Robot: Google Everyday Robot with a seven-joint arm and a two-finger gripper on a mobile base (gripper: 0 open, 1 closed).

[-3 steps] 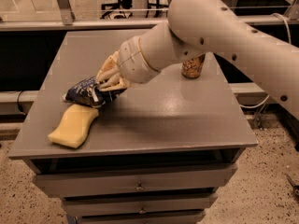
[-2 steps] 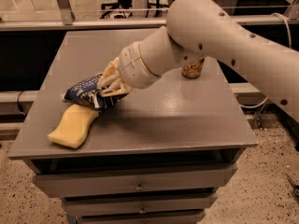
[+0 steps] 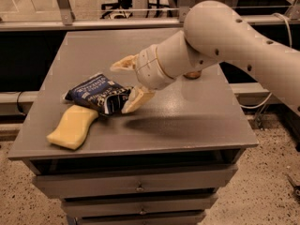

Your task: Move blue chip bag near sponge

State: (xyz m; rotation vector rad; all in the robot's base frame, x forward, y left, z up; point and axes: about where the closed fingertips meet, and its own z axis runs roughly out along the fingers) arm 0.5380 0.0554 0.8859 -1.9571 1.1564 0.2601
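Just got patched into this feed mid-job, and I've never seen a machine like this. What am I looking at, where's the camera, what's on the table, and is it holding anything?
The big white tube is a robot arm reaching in from the right. At its end is the gripper, two pale yellow fingers, over the left half of the table. The fingers are spread open and clamp nothing. There is only one camera, looking down at the grey drawer table from its front side. On the table lie the blue chip bag, right up against the sponge, and a can mostly hidden behind the arm.
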